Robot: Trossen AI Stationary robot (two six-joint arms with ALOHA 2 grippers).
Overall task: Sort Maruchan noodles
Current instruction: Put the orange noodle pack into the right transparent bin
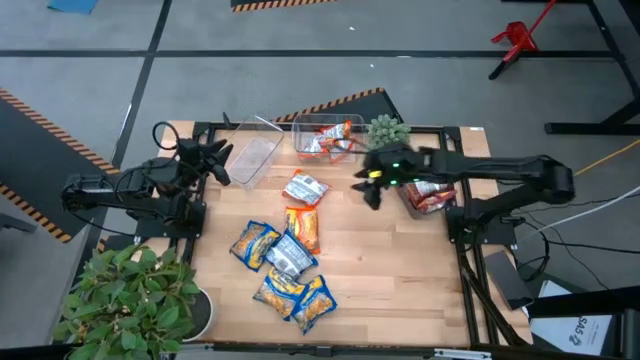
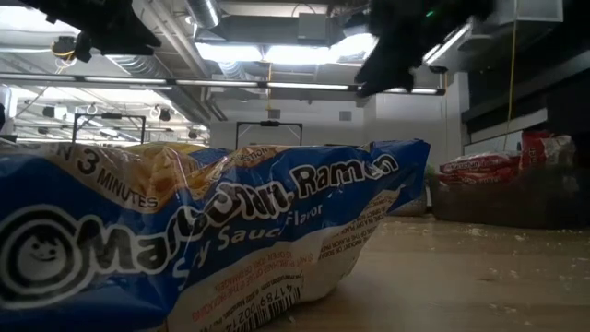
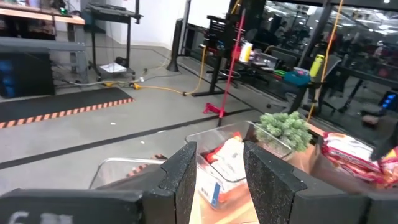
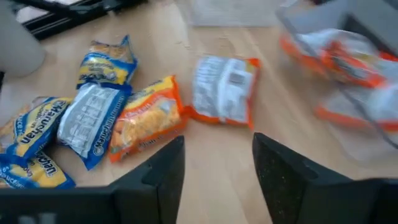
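Several Maruchan packets lie flat on the wooden table: an orange one, silver back up (image 1: 305, 188) (image 4: 224, 90), an orange one (image 1: 303, 228) (image 4: 146, 118), and yellow-and-blue ones (image 1: 255, 243) (image 1: 290, 258) (image 1: 300, 297) (image 4: 106, 59). One of these fills the low view (image 2: 184, 240). Orange packets lie in the middle clear bin (image 1: 325, 138) (image 3: 227, 158), red ones in the right bin (image 1: 430, 197) (image 2: 489, 171). My right gripper (image 1: 368, 185) (image 4: 214, 168) hangs open above the table, right of the silver-backed packet. My left gripper (image 1: 215, 160) (image 3: 217, 180) is open, raised beside the empty left bin (image 1: 255, 158).
A small green spiky plant (image 1: 385, 130) (image 3: 283, 127) stands at the far edge between the middle and right bins. A leafy potted plant (image 1: 135, 300) sits at the table's near left corner. Bare wood (image 1: 400, 270) lies right of the packet pile.
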